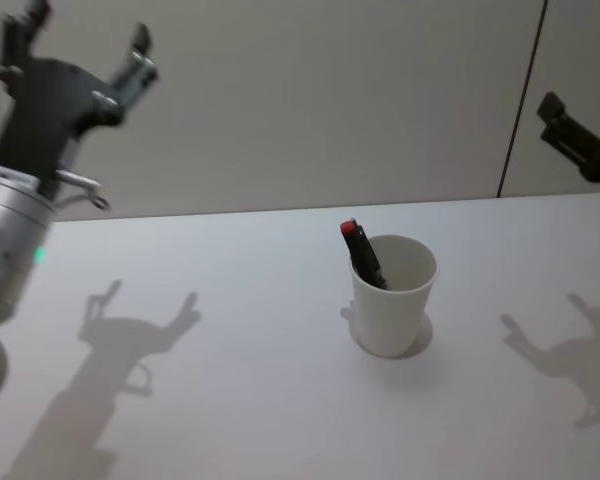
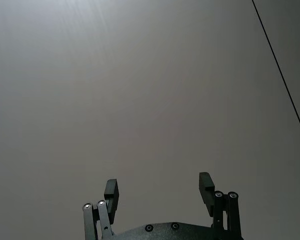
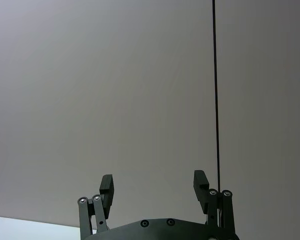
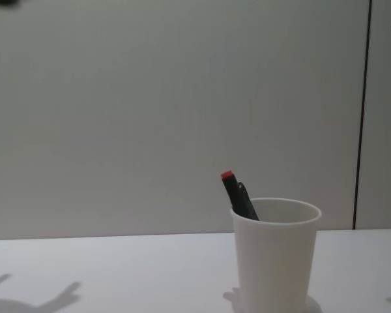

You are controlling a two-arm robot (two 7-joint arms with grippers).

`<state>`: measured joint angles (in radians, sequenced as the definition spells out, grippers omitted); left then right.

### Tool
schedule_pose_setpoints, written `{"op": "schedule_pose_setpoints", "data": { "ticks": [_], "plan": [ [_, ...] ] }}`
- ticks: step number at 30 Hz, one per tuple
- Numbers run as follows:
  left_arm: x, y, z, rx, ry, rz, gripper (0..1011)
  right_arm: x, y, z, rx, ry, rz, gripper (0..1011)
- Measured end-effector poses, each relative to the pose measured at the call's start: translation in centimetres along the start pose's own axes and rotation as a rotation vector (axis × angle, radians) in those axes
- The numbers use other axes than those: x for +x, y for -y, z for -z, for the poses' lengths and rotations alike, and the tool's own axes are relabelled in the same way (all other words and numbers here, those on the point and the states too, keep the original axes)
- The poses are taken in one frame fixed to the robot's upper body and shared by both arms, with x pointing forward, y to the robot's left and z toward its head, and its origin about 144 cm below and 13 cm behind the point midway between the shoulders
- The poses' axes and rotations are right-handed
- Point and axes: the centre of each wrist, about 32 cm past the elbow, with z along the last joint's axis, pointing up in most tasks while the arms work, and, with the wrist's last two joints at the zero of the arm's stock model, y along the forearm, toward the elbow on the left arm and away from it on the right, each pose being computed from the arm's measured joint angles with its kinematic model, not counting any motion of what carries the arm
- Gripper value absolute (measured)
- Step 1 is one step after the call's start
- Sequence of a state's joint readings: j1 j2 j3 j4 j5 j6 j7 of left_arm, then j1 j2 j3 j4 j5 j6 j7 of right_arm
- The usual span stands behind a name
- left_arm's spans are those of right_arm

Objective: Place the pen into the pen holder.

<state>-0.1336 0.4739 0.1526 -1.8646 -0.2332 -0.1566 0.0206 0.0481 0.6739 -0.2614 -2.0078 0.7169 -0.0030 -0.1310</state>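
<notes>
The pen holder (image 1: 392, 300) (image 4: 274, 261), a plain white paper cup, stands upright on the white table right of centre. A dark pen (image 1: 362, 253) (image 4: 238, 194) with a red end leans inside it, its top sticking out past the rim on the cup's left side. My left gripper (image 1: 85, 50) (image 2: 159, 192) is raised high at the far left, open and holding nothing. My right gripper (image 1: 565, 125) (image 3: 153, 185) is raised at the far right edge, open and holding nothing. Both are well away from the cup.
A pale wall stands behind the table (image 1: 230, 400), with a dark vertical seam (image 1: 520, 100) at the right. Gripper shadows fall on the tabletop to the left and right of the cup.
</notes>
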Motion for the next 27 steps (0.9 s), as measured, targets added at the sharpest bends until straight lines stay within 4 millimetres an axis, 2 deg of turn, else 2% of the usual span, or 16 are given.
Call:
{"op": "schedule_pose_setpoints", "data": {
  "ticks": [17,27],
  "plan": [
    [-6.8,0.6,5.2,0.26,-0.073,0.175,1001,-0.3,-0.2,4.3,-0.057,0.058,0.012,1001],
    [-9.1,0.6,6.5,0.335,-0.083,0.236,1001,-1.0,-0.2,7.1,-0.111,0.087,0.01,1002]
  ]
}}
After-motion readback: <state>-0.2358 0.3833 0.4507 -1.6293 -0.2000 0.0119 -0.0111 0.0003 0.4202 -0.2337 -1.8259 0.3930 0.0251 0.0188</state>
